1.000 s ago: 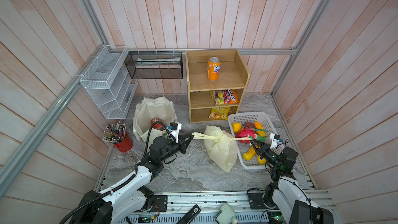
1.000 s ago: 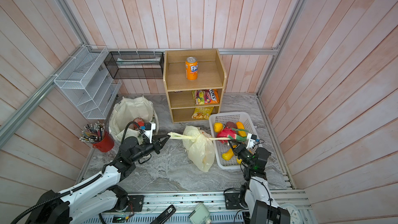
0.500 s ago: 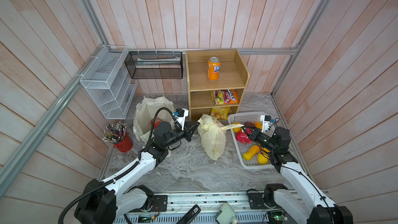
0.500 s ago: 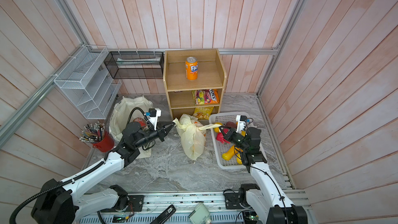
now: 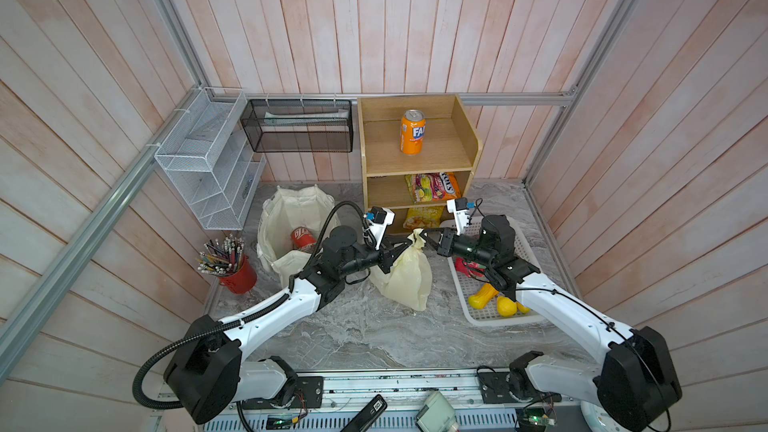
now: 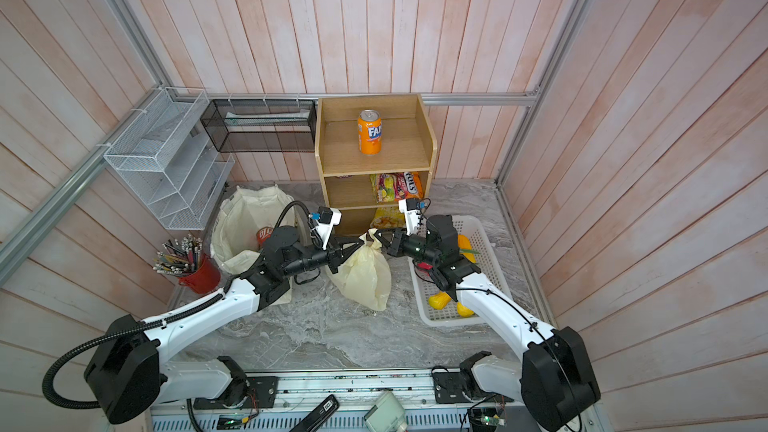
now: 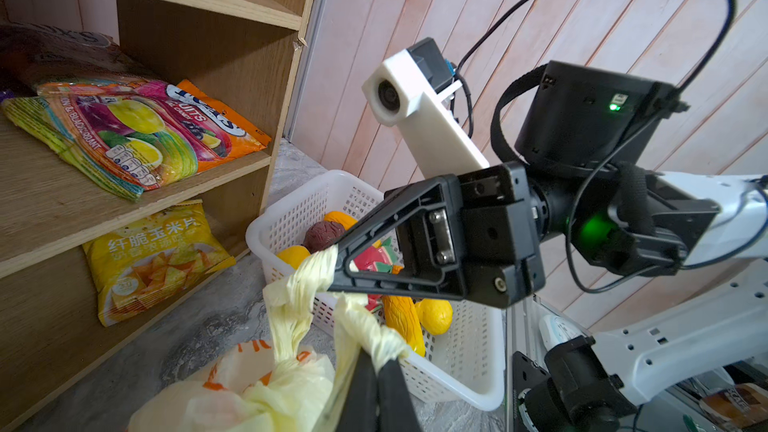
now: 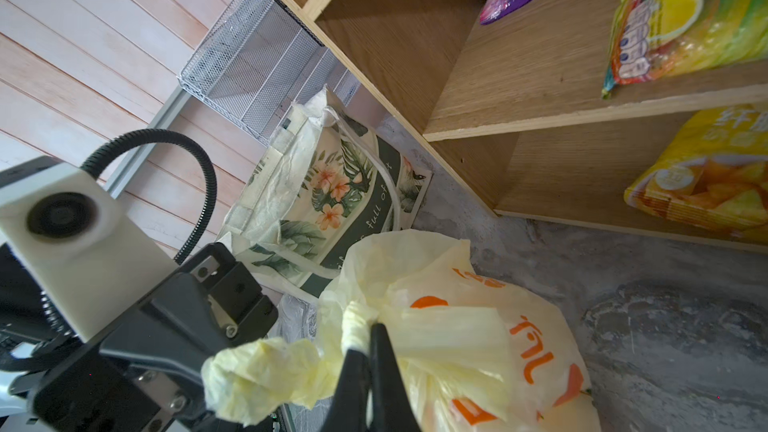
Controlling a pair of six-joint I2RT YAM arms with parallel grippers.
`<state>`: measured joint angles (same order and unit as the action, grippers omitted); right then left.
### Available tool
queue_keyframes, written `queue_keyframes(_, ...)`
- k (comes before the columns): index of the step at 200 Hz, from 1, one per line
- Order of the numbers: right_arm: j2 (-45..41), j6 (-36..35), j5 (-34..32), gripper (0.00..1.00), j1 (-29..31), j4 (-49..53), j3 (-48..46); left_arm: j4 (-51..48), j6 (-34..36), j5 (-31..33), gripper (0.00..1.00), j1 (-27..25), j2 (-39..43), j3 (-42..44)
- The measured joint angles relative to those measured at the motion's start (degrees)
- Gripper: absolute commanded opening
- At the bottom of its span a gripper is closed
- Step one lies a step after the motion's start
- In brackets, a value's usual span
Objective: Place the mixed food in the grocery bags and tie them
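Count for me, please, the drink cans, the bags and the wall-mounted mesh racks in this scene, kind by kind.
Drink cans: 2 (orange Fanta can, red cola can)
Bags: 2 (cream cloth tote, pale-yellow plastic bag)
Mesh racks: 2 (white mesh rack, black mesh rack)
Total: 6

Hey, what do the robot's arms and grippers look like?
Left arm and right arm: white shells, black joints. Left gripper and right gripper: black triangular open-frame fingers, each under a white camera block. A ribbed black hose follows the left arm; a thin black cable and green lights mark the right.
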<state>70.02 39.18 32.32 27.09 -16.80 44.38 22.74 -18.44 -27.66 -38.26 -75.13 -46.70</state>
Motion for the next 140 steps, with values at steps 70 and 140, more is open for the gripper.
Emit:
queue_keyframes(70,-3.8,-0.2,0.3,0.00,0.8,-1.7,-3.2,0.0,1.0,2.3,0.00,0.0,0.0,0.2)
queue_keyframes(140,-13.2,2.1,-3.9,0.00,-3.1,-6.9,-15.8,-1.6,1.9,5.0,0.00,1.7,-0.2,0.2)
